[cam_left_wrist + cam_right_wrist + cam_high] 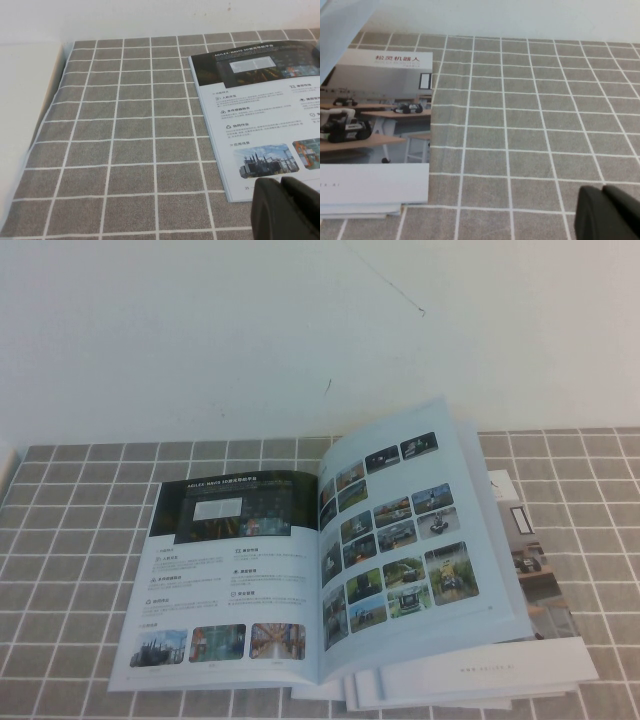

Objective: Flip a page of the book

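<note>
1. Left gripper: you see only dark finger bodies in the left wrist view, pressed side by side with a thin seam between them; the jaws look narrow and hold nothing. They hang above the desk just off the near outer corner of the book. This gripper does not appear in the high view.
2. Right gripper: again only dark finger bodies in the right wrist view, close together with a thin line between; jaws narrow, holding nothing. They hover over bare checked cloth, well apart from the booklets.
3. The book lies open on the desk in the high view, near the front edge, spine running front to back.
4. The page lies flat on the book's left half, dark banner at its far end, small photos along its near edge. In the left wrist view you read the same face.
5. The sheet with the vehicle photo grid forms the right half and arches up from the spine, its far edge lifted.
6. The booklets lie stacked under the book's right side, room photo showing.
7. Grey cloth with white grid lines covers the desk; a white wall stands behind.
</note>
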Controlling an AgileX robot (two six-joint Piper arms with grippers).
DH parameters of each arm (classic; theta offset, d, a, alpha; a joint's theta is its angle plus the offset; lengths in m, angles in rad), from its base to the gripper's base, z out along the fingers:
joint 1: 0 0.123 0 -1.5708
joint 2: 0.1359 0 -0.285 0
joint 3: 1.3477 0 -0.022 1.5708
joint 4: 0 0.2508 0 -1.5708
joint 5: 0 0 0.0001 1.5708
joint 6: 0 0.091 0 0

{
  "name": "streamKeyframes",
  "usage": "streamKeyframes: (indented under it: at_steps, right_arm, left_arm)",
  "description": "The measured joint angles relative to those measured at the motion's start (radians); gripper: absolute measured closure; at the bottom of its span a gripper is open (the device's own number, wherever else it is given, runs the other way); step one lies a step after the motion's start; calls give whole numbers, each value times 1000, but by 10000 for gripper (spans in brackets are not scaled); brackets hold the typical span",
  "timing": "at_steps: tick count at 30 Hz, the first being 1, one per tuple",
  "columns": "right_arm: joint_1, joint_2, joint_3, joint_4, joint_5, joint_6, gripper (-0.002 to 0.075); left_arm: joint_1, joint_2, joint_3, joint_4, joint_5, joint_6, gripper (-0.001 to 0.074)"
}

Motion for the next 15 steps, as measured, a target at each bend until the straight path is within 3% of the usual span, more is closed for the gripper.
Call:
streamKeyframes:
  at_steps: [15]
  right_arm:
    - [0,0,0,0,-2,2,727]
  left_arm:
    - [0,0,0,0,0,0,738]
